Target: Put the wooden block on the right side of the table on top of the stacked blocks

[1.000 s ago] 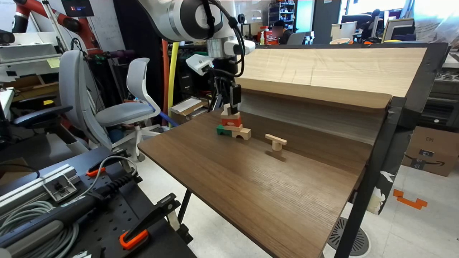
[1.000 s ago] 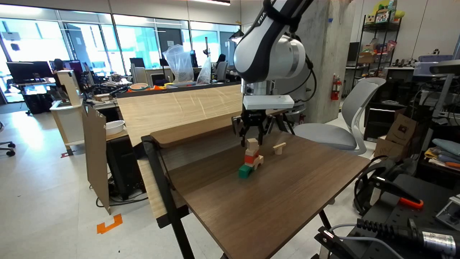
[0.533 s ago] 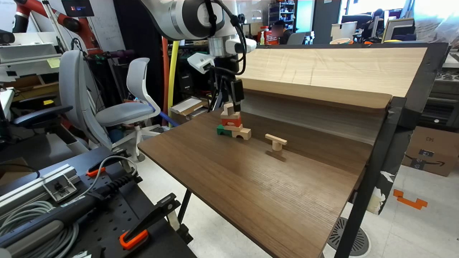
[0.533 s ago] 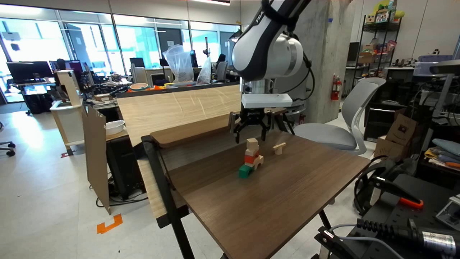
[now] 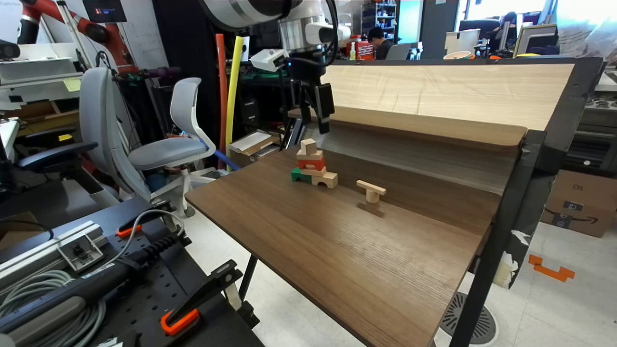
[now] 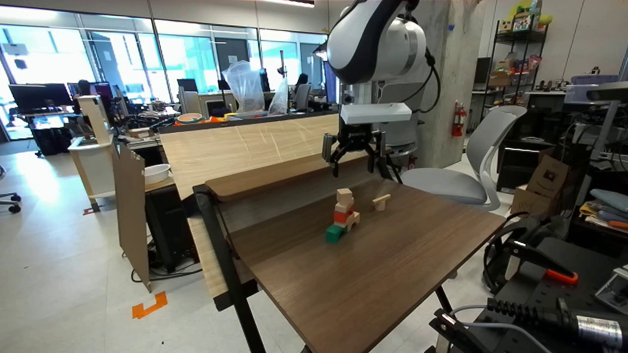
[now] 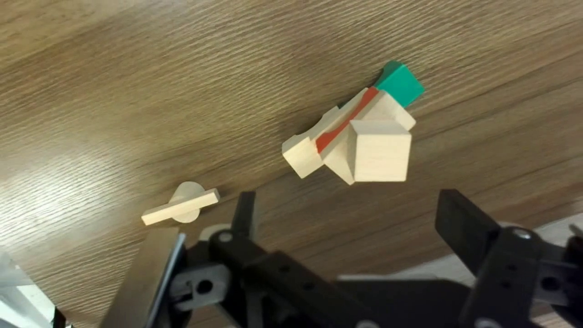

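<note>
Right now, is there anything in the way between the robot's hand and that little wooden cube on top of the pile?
Nothing visible: in both exterior views, only air separates the open hand from the wooden block lower down, and the wrist view shows the block's top uncovered. The block already rests on the stacked blocks.

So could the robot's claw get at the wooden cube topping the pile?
Probably yes: the claw hangs open, higher than the wooden cube, and nothing shows between them, though the claw would likely need to shift over and down.
</note>
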Tool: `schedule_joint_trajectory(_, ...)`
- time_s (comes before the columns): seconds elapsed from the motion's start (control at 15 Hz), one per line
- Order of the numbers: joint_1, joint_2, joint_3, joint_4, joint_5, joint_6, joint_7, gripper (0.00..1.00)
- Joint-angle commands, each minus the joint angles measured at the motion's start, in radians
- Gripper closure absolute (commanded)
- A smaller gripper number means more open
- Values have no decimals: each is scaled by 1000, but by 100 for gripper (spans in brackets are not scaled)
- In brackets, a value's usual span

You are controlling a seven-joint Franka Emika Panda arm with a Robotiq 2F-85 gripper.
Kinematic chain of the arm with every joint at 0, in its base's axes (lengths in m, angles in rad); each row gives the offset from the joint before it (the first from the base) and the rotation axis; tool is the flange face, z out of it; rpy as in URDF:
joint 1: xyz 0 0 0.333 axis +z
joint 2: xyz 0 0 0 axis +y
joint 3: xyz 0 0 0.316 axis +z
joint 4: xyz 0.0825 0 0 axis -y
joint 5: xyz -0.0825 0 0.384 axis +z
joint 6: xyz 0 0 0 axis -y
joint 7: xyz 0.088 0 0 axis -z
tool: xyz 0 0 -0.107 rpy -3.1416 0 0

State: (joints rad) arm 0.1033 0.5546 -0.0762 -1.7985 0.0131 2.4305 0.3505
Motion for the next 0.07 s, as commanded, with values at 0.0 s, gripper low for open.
schedule_joint_trajectory(0.0,-3,-7,3,-5,-4,-2,1,0)
